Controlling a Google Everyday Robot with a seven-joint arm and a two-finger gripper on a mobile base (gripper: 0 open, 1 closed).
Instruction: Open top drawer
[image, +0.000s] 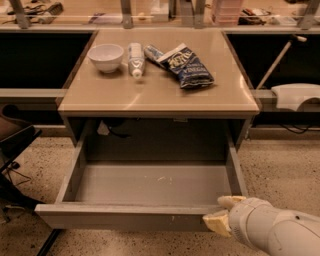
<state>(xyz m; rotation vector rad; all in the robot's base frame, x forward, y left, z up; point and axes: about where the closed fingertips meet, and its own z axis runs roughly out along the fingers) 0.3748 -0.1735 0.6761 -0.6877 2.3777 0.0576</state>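
White bowl (105, 56), white tube (135, 59), blue snack bag (187, 67) side by side on tan desk (160, 97); speckled floor (280, 160) below. Tool (218, 212) low right.

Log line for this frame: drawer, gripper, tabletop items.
top drawer: pulled far out | gripper: at the drawer front's right end | tabletop: white bowl, tube, blue bag
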